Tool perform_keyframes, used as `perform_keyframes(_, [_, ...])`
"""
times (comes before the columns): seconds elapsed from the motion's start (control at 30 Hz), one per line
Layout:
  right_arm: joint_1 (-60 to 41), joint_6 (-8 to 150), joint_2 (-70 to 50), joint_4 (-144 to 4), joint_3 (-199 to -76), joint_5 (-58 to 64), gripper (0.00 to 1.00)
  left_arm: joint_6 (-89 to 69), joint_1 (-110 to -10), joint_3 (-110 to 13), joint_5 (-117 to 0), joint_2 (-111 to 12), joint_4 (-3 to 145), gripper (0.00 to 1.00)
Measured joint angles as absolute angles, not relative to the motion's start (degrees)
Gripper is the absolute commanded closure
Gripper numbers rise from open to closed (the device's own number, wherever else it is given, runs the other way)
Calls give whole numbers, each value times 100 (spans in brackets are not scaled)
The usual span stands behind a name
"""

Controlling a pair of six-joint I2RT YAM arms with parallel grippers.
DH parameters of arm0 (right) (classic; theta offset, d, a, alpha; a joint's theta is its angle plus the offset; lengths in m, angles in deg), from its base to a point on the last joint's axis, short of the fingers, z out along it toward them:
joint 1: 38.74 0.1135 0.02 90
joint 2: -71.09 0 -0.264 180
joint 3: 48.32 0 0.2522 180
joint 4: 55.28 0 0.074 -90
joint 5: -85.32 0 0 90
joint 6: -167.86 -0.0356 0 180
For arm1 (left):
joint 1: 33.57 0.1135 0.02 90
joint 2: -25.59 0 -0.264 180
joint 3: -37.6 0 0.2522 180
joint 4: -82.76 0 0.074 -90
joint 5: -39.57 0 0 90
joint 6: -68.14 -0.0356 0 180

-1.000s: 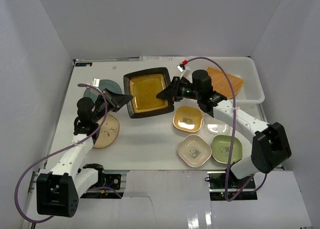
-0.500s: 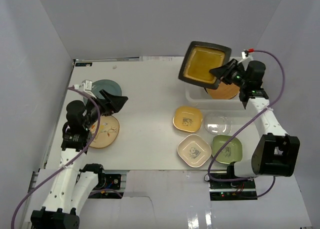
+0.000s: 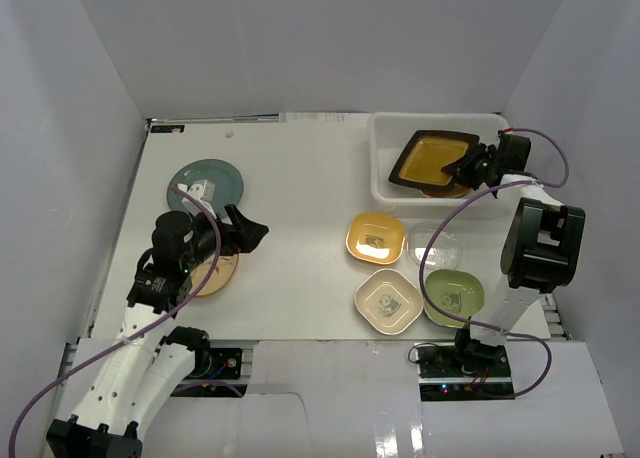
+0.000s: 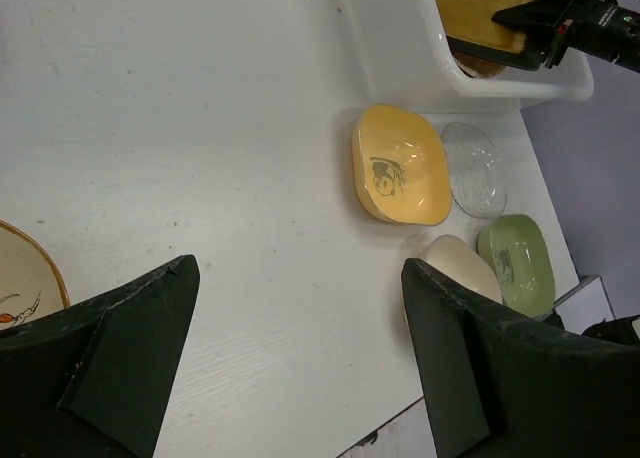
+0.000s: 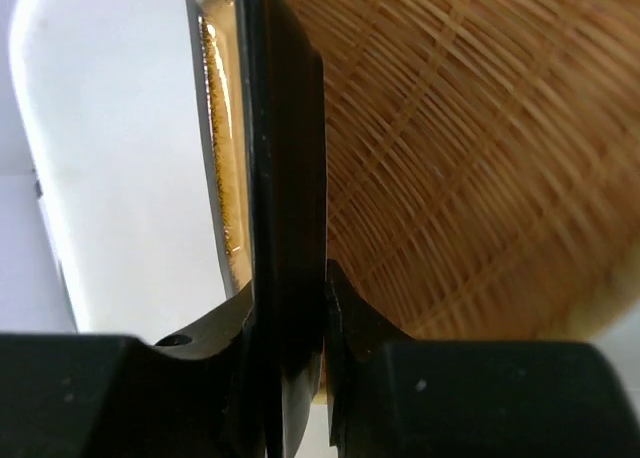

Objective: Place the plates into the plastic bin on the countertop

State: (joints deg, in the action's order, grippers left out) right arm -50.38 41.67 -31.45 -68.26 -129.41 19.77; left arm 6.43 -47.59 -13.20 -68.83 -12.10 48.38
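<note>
- Top view: eight plates (two binned, six out). The black-rimmed yellow rectangular plate (image 3: 430, 160) lies tilted on the woven fan tray (image 3: 452, 189) in the white translucent plastic bin (image 3: 382, 183), long axis roughly left-right; the right end effector (image 3: 478, 165) pinches its right edge.
- On the white table (image 3: 290, 178): teal round plate (image 3: 207, 183), petal-patterned round plate (image 3: 218, 275), yellow square dish (image 3: 375, 237), clear glass dish (image 3: 437, 246), cream square dish (image 3: 388, 300), green square dish (image 3: 453, 296).
- Left wrist view: left end effector (image 4: 300, 358) spread wide, empty.
- Right wrist view: the plate's rim edge-on between the fingers (image 5: 200, 398).

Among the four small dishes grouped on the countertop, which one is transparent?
The clear glass dish, at the group's far right corner, beside the yellow dish and behind the green dish. The other three, including the cream dish, are opaque.
</note>
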Motion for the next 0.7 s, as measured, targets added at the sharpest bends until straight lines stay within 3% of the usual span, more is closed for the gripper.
perform_keyframes(0.03, [-5032, 4233, -3211, -6916, -12996, 1940, 69, 614, -4803, -1320, -6858, -1210, 4821, 7])
perform_keyframes(0.1, [-5019, 4314, -3237, -7066, -13099, 1822, 43, 584, -4875, -1320, -6795, -1212, 4799, 6])
perform_keyframes(0.13, [-5012, 4362, -3237, -7130, -13175, 1706, 24, 573, -4903, -1320, -6758, -1212, 4797, 6])
perform_keyframes(0.23, [-4990, 4624, -3237, -7436, -13455, 1221, 3, 555, -4973, -1331, -6666, -1247, 4799, 6])
perform_keyframes(0.43, [-4634, 5444, -3202, -8022, -13901, -460, 10, 516, -5058, -1486, -6478, -1442, 4757, 6])
perform_keyframes(0.6, [-4009, 6121, -3152, -8137, -14108, -2204, 10, 501, -5063, -1757, -6126, -1656, 4762, 8])
perform_keyframes(0.7, [-3834, 6237, -2995, -8146, -14025, -2584, 9, 488, -5063, -1969, -6030, -1977, 4762, 8])
